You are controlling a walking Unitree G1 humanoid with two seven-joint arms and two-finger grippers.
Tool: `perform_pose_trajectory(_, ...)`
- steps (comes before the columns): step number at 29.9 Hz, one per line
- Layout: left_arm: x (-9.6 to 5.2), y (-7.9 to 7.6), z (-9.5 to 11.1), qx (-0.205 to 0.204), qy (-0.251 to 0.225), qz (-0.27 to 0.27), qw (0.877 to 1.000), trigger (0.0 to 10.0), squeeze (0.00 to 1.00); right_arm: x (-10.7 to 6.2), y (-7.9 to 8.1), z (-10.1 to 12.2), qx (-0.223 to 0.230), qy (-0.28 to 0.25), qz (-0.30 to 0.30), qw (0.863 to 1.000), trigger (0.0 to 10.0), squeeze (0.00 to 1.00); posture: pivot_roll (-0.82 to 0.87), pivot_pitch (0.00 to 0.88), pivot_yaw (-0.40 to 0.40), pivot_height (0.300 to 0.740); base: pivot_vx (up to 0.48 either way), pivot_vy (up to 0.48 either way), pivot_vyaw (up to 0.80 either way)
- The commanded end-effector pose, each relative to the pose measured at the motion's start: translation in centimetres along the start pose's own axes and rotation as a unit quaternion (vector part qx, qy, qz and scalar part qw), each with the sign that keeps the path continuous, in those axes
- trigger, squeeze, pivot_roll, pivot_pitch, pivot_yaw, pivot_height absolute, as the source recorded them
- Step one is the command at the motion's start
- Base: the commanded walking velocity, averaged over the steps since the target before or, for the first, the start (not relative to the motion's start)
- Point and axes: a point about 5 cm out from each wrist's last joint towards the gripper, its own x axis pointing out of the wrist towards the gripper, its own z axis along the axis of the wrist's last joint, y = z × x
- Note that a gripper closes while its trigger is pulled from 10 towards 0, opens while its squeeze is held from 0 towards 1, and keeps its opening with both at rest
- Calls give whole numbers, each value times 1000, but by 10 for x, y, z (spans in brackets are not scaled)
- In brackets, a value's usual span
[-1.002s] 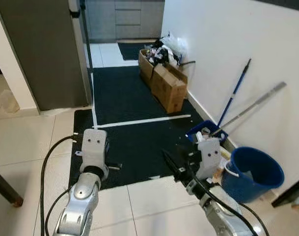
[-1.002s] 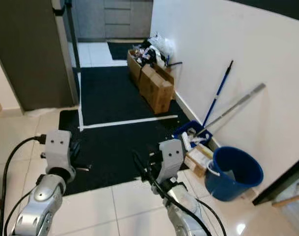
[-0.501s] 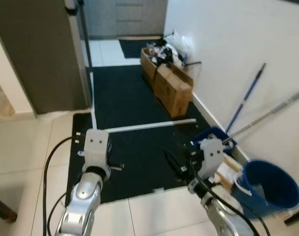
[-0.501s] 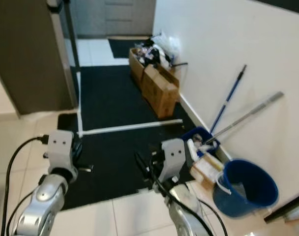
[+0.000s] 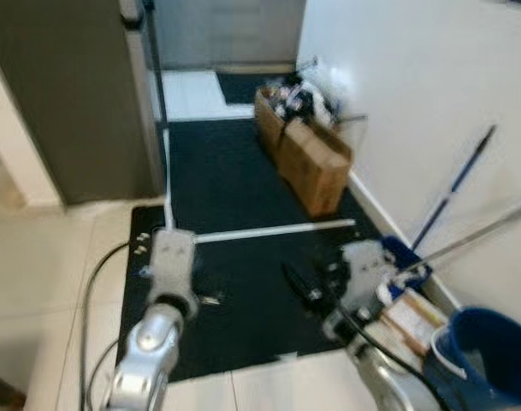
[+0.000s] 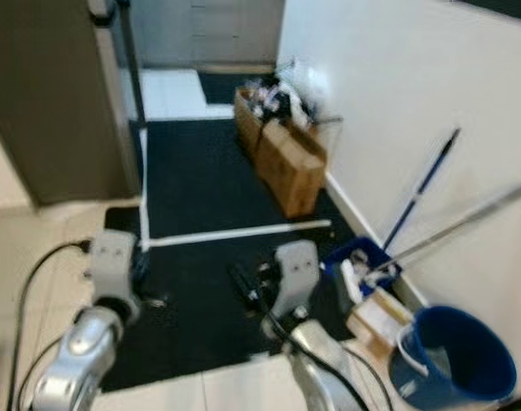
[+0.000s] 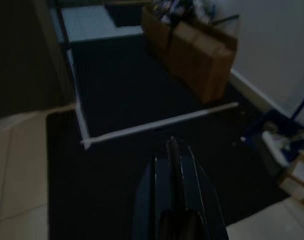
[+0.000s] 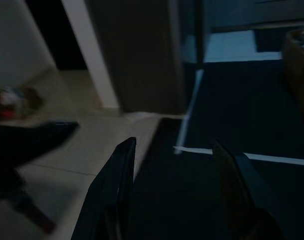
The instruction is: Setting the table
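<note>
— Hallway, blurred by the robot's walking. What step was in hand?

— Transit, by my reading. No table and no tableware were in sight, so where the task's things were could not be told. Both arms were held forward over a black mat (image 5: 234, 205), carrying nothing.

— How did the grippers stand?

— The left gripper (image 7: 172, 150) had its fingers pressed together, empty, pointing along the mat toward a white strip (image 7: 156, 125) just ahead of its tips. The right gripper (image 8: 174, 165) had its fingers spread wide, also empty, with the mat and pale tiles beyond it.

— What lay around them?

— Beyond and to the right of the right gripper, cardboard boxes (image 5: 311, 158) stood against a white wall. Nearer on that side were a blue bucket (image 5: 491, 355) and leaning mop handles (image 5: 465, 184). Past the left gripper stood a dark door panel (image 5: 72, 94).

— And the next move?

— Probably more walking or turning until a table or dishes came into view. Steering away from the bucket and handles on the right seemed wise.
</note>
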Motion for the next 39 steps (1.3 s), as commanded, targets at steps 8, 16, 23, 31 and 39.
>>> perform_pose_trajectory(8, -6, -5, -9, -8, 34, -26, 999, 10000, 0, -4, -5, -3, 7, 4, -9, 1000, 10000, 0, 14, 70, 39, 740, 0, 0, 0)
perform_pose_trajectory(16, -9, -4, -14, -7, 49, -28, 998, 10000, 0, -4, -7, -4, 13, 5, -21, 1000, 10000, 0, 17, 73, 40, 740, 0, 0, 0)
perform_pose_trajectory(23, -11, -3, -14, 1, 45, -28, 999, 10000, 0, -3, -16, -4, 13, 4, -57, 998, 10000, 0, 17, 76, 42, 740, 0, 0, 350)
perform_pose_trajectory(31, -11, -3, -12, 2, 44, -27, 999, 10000, 0, -2, -20, -2, 21, 0, -70, 997, 10000, 0, 18, 82, 40, 740, 0, 0, 800)
perform_pose_trajectory(39, -11, -4, -12, 3, 43, -25, 999, 10000, 0, -1, -18, -2, 24, 0, -67, 997, 10000, 0, 18, 83, 38, 740, 0, 0, 800)
